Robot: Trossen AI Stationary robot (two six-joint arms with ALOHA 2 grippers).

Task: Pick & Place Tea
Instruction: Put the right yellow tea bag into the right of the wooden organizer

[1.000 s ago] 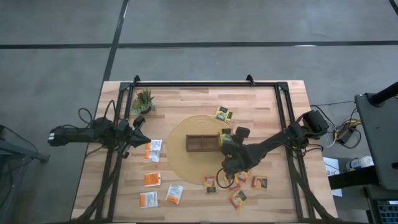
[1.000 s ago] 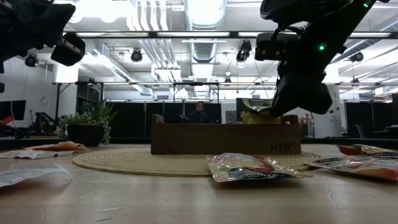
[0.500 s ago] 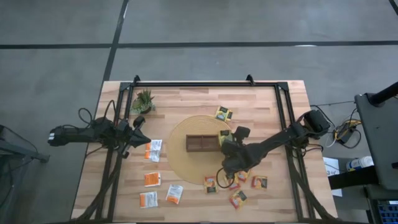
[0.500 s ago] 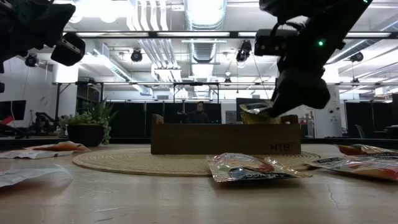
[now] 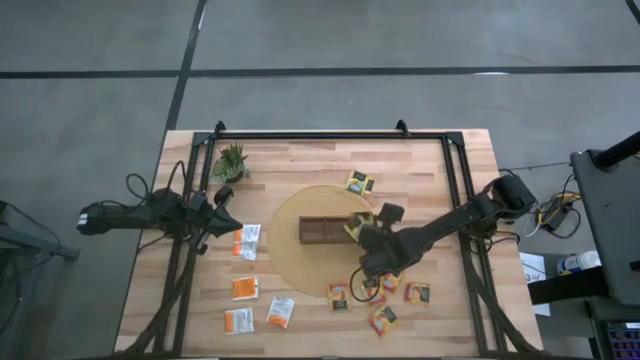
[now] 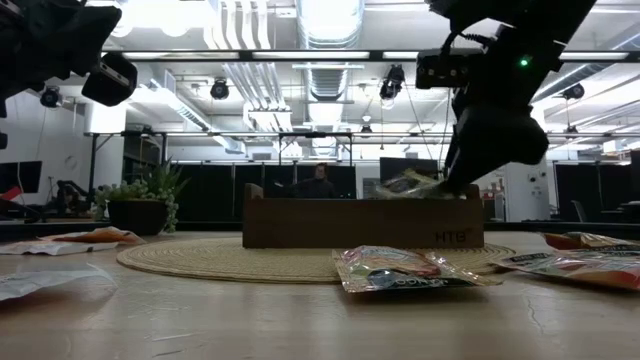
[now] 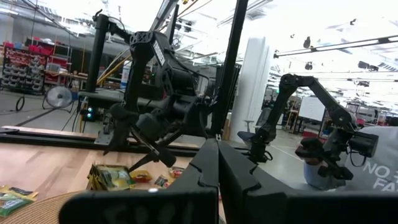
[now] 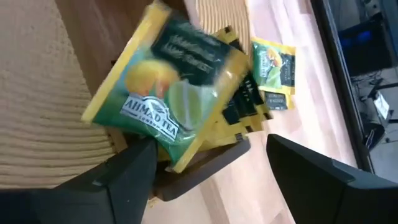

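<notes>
My right gripper (image 5: 362, 232) (image 8: 205, 174) is open over the right end of the dark wooden tray (image 5: 322, 231) (image 6: 350, 222). A yellow-green tea sachet (image 8: 171, 102) (image 6: 405, 184) lies nearly flat at the tray's rim height over that end compartment, above other sachets (image 8: 244, 107) in it; it is blurred. My left gripper (image 5: 226, 215) (image 7: 217, 168) waits shut above the table's left side. Loose sachets lie on the table: white-and-orange ones (image 5: 247, 240), orange-brown ones (image 5: 385, 300) and a yellow-green one (image 5: 359, 182). My right gripper's fingers stand wide apart. The sachet's near corner (image 8: 177, 163) is close to one finger (image 8: 127, 177), and I cannot tell whether they touch.
The tray sits on a round woven mat (image 5: 290, 255) (image 6: 230, 258). A small potted plant (image 5: 231, 160) (image 6: 145, 200) stands at the far left. A black frame (image 5: 330, 135) borders the table. A sachet (image 6: 405, 270) lies close to the near edge.
The yellow-green sachet, tilted up under my right gripper a second ago, now lies nearly flat at the tray's rim. My right gripper has shifted a little toward the table's right edge.
</notes>
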